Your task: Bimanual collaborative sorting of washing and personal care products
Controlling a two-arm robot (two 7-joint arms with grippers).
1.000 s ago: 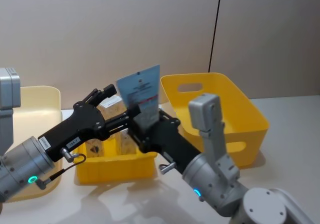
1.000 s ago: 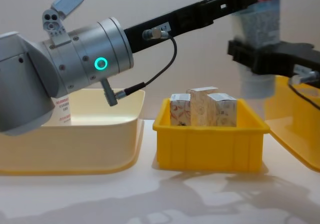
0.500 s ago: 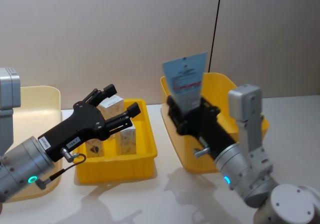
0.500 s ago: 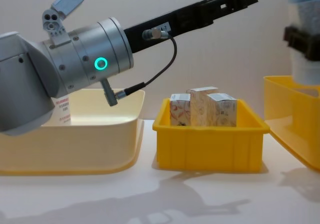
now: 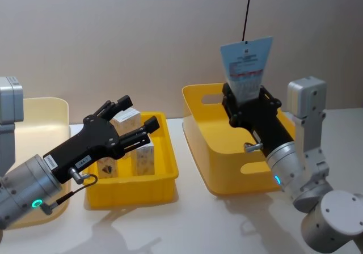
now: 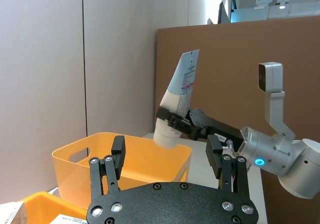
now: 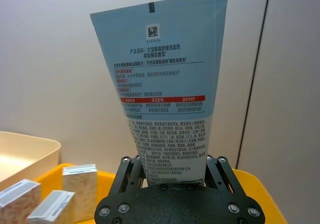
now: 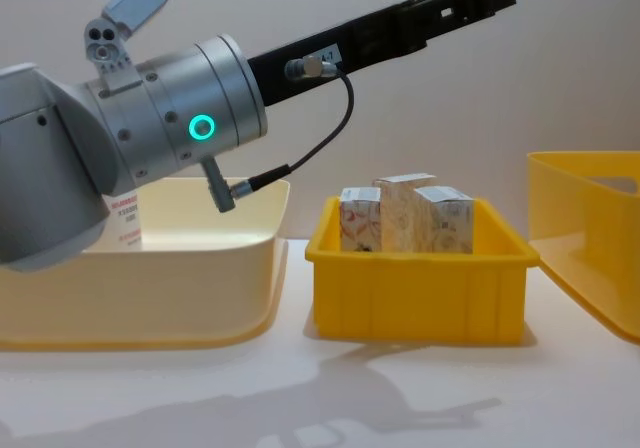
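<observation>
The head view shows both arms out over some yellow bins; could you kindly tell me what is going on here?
The robot is sorting care products. The right gripper is shut on a light-blue squeeze tube, holding it upright over the large yellow bin on the robot's right. The left gripper hovers open over the small yellow tray, where the patterned cartons stand. A pale bin sits on the far left.

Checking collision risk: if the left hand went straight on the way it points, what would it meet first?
Likely the light-blue tube held by the right hand above the large yellow bin; the open left hand aims there. Depth is unclear.
</observation>
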